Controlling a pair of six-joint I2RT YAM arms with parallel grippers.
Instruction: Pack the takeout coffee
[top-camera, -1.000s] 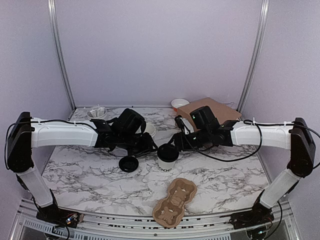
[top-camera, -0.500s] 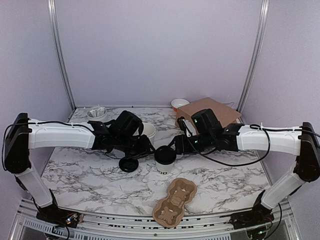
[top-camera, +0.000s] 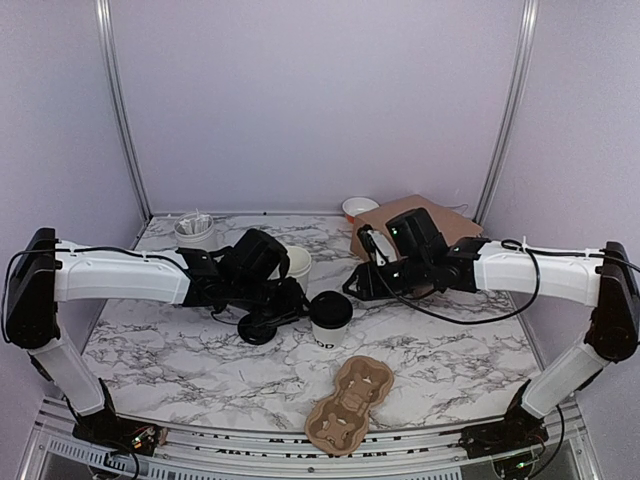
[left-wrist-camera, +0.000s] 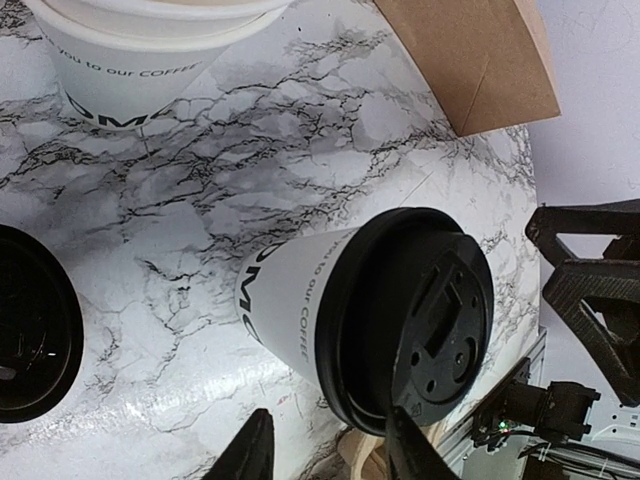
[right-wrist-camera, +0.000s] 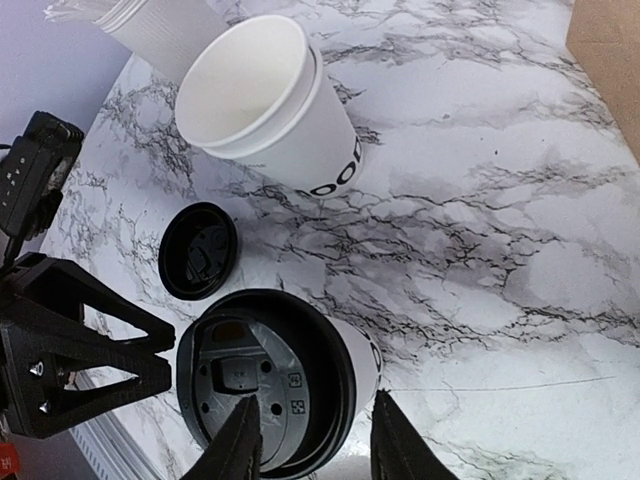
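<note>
Left hand (left-wrist-camera: 330, 455): partly open, empty, beside cup
Right hand (right-wrist-camera: 315, 445): partly open, empty, just beside same cup, opposite side
Small white black-lettered paper cup with round black plastic lid (top-camera: 330, 318): upright on marble surface (top-camera: 450, 350), between both hands
Risk: hands clashing over one cup; finger clipping lid rim, tipping it
Moulded brown pulp carrier (top-camera: 350, 402): near, unloaded

The lidded cup (top-camera: 330, 318) was hemmed in on 3 sides. The loose black lid (top-camera: 258, 328) and the partly open left fingers (left-wrist-camera: 248, 450) stood just beside it on the left, the open cup (top-camera: 295, 262) behind, and the partly open right fingers (right-wrist-camera: 240, 440) close on the right. Bare table (top-camera: 450, 350) lay open in front, between the cup and the cardboard carrier (top-camera: 350, 402).
</note>
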